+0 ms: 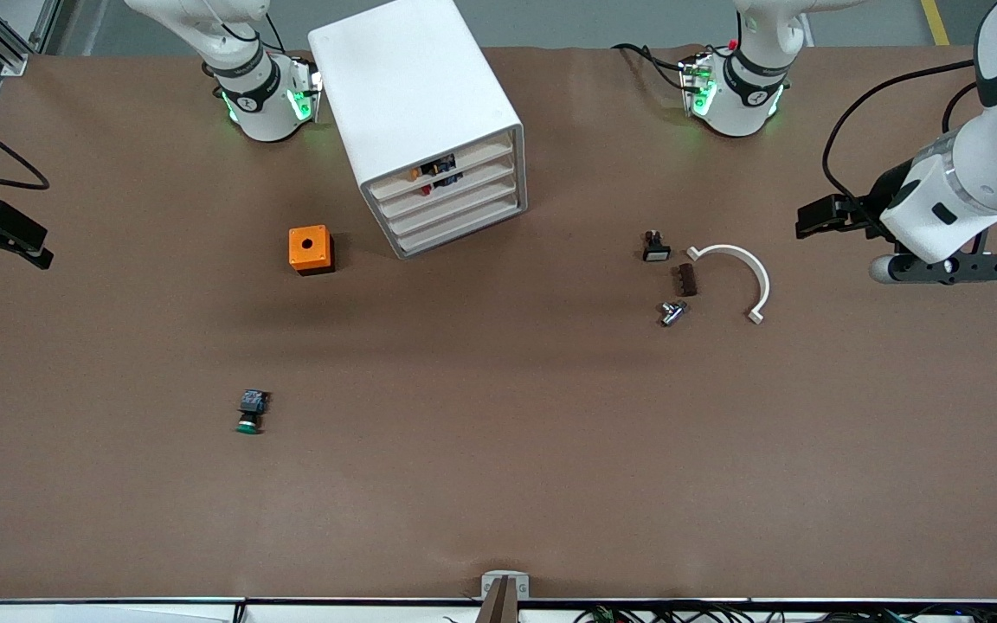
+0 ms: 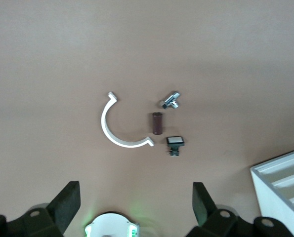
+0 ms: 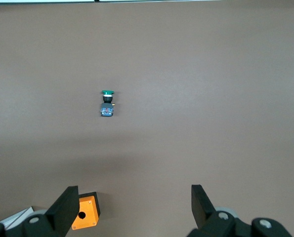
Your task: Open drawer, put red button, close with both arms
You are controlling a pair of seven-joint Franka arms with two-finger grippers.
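Note:
The white cabinet [image 1: 416, 95] stands between the two arm bases, its four drawers all pushed in. The top drawer [image 1: 447, 169] has a dark notch in its front, where something red and blue-black shows; it looks like the red button [image 1: 423, 176]. My left gripper [image 2: 135, 197] hangs open and empty in the air at the left arm's end of the table [image 1: 948, 268], beside a group of small parts. My right gripper [image 3: 132, 202] is open and empty too, up in the air at the right arm's end, with the orange box next to one finger [image 3: 65, 207].
An orange box [image 1: 311, 249] with a round hole sits beside the cabinet. A green-capped button [image 1: 249, 412] lies nearer the front camera. A white curved clip [image 1: 736, 272], a brown block [image 1: 686, 279], a metal piece [image 1: 672, 312] and a white-capped switch [image 1: 655, 247] lie toward the left arm's end.

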